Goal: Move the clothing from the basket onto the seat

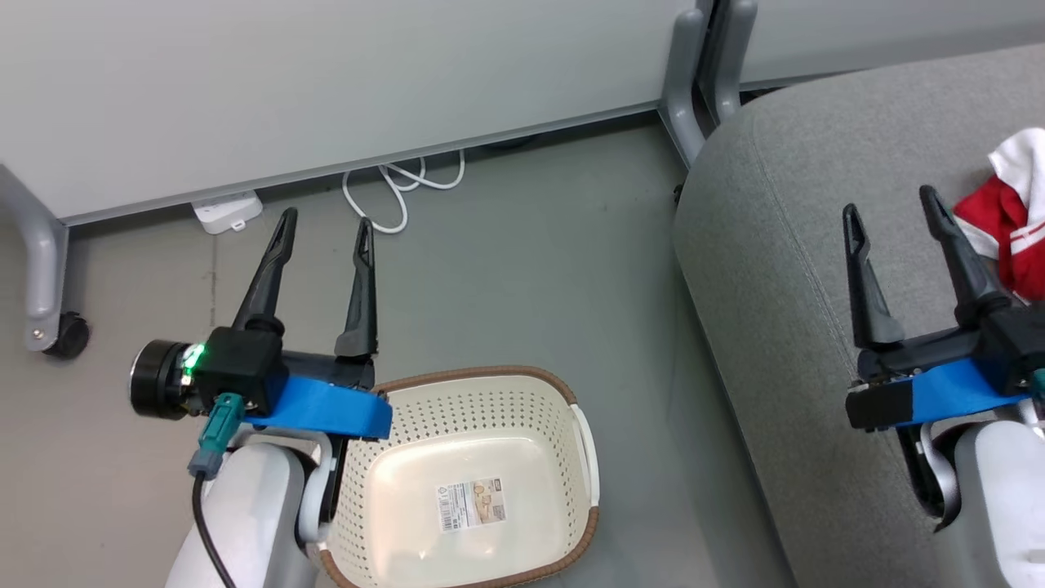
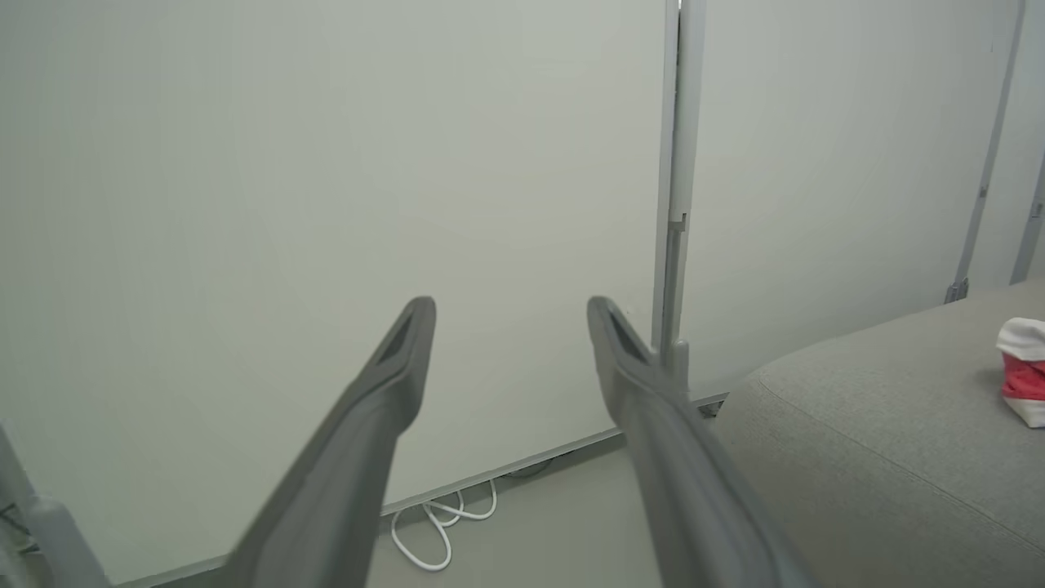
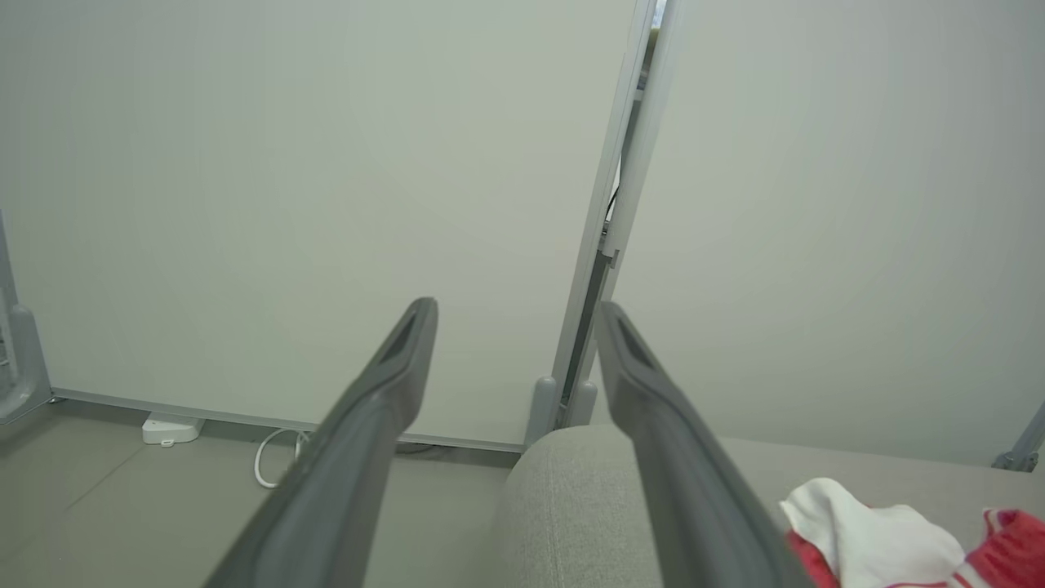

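Soft red-white clothing (image 1: 1008, 220) was laid on grey woven seat (image 1: 784, 245), right of R gripper (image 1: 889, 200); cream perforated basket (image 1: 473, 373) near L gripper (image 1: 326, 219) was found empty, so both jaws were spread, nothing held.

White cable (image 1: 398, 200), perhaps power adapter (image 1: 227, 211), caster (image 1: 69, 335)

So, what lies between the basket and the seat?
Just a bare strip of grey floor, as the head view shows; the basket and the seat stand apart.
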`<state>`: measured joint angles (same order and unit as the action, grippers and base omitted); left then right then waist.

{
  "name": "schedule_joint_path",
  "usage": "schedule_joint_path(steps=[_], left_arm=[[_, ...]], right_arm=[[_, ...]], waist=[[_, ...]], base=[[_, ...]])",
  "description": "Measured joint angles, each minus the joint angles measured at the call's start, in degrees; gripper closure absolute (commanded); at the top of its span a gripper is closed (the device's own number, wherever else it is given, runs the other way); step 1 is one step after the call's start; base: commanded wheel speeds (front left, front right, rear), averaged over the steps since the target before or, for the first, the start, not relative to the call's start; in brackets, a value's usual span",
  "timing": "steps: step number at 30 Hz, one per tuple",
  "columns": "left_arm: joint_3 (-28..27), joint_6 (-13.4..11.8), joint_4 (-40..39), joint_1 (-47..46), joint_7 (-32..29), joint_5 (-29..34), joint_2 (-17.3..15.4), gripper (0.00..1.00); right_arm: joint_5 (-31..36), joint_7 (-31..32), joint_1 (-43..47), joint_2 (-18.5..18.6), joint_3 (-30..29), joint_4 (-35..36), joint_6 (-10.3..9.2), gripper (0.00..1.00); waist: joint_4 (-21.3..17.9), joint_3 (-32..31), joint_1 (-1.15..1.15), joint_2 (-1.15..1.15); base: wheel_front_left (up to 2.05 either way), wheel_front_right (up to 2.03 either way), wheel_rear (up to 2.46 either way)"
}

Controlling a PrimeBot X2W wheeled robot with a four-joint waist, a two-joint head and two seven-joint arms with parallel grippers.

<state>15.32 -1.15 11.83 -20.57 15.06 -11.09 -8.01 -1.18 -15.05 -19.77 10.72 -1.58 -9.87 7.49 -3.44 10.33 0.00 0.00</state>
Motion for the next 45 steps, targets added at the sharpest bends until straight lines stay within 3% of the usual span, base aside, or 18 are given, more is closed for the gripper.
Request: schedule_joint_path(steps=[15,31,45], left_arm=[[-9.20,3.43,1.30,10.07,0.00,3.09,3.14,0.00],[-11.26,6.14,1.86,14.65,0.00,5.06,4.82,0.00],[-11.70,6.33,2.31,14.94,0.00,5.03,5.03,0.00]], right_arm=[[-1.41,0.00,6.04,-4.24,1.77,-4.11,0.00,0.00],[-2.53,0.01,11.17,-5.88,0.56,-6.06,0.00,0.00],[-2.87,0.00,11.78,-6.20,0.56,-6.93,0.00,0.00]], waist=[[4.57,-6.59,0.00,0.00],[6.69,-9.31,0.00,0.00],[6.71,-9.61,0.00,0.00]], base=[[0.00,0.00,0.00],[0.00,0.00,0.00],[0.00,0.00,0.00]])
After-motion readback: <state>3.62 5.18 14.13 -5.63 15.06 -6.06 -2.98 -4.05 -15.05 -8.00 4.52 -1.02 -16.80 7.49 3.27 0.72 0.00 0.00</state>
